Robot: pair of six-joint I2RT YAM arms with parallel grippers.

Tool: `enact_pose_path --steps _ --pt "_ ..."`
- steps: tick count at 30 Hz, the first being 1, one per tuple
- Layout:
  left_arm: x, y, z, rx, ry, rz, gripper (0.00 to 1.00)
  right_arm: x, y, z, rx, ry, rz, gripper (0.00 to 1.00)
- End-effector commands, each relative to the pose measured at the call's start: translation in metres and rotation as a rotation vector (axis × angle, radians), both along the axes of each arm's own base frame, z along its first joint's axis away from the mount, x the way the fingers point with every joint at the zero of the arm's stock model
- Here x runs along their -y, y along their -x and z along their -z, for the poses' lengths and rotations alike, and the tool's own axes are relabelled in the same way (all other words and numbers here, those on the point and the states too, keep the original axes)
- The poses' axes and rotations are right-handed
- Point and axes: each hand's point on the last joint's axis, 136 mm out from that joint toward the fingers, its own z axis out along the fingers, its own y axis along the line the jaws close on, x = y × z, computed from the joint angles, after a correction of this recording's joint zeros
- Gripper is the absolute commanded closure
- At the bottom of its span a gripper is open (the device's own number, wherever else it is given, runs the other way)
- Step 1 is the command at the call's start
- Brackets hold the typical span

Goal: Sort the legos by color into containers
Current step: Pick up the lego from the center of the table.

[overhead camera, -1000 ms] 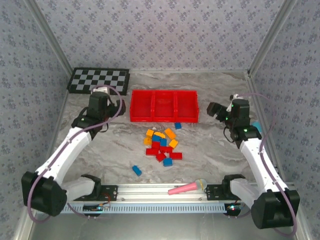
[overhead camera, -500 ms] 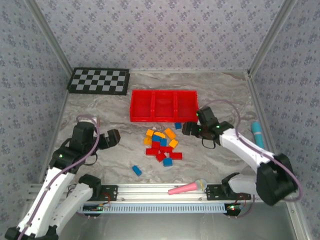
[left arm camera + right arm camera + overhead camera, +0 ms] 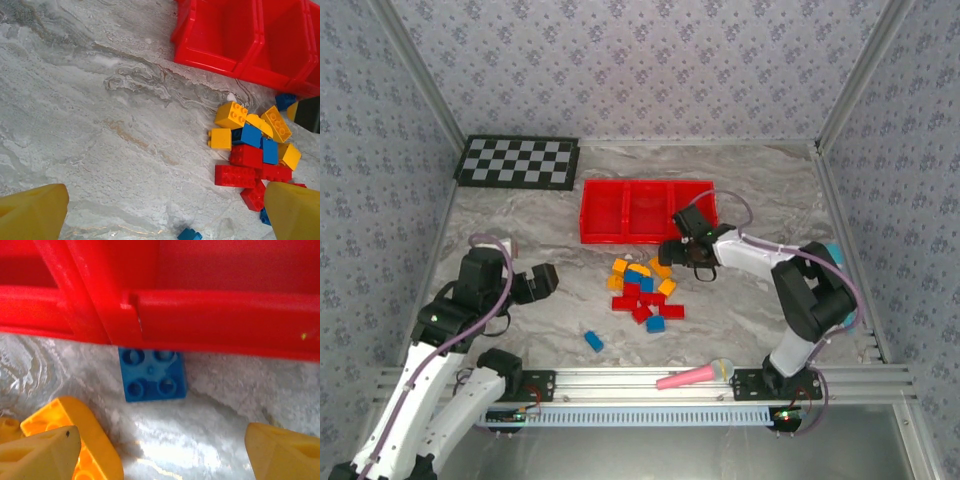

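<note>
The right claw (image 3: pixel 160 455) hangs released and empty, its yellow fingertips (image 3: pixel 40 452) spread wide above the bench (image 3: pixel 220 390). Just ahead of them a blue lego (image 3: pixel 152 375) lies studs up, right against the front wall of the red tray (image 3: pixel 225 325). An orange-yellow lego (image 3: pixel 95 440) sits beside one fingertip. The left claw (image 3: pixel 545 281) is likewise spread and empty, well to the left of the lego pile (image 3: pixel 642 290), which lies near the tray's front wall.

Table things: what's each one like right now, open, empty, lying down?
tray, all three sections empty
bricks, loose pile on the table, unsorted
blue brick, studs up, beside the tray
left pincer, open, empty
right pincer, open, empty, near blue brick
toy microphone, lying on its side
</note>
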Motion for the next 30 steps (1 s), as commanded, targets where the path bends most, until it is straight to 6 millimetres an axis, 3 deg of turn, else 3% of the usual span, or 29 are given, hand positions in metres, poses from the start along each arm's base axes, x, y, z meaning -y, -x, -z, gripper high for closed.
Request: enact_pose_path --steps 1,10,25,30 --pt "-0.004 -0.002 -0.004 -0.002 -0.035 -0.005 0.00 0.000 -0.019 -0.003 0.048 0.065 -0.004 0.12" --pt "-0.002 -0.005 0.002 -0.036 -0.046 -0.001 0.00 -0.012 -0.033 0.004 0.056 0.146 -0.057 0.22" --pt "-0.002 -0.007 0.001 -0.021 -0.051 -0.001 0.00 -0.003 -0.026 0.016 0.034 0.254 -0.070 0.43" --pt "-0.012 -0.006 -0.003 0.001 -0.077 -0.044 0.00 -0.004 -0.026 0.015 0.038 0.251 -0.080 0.52"
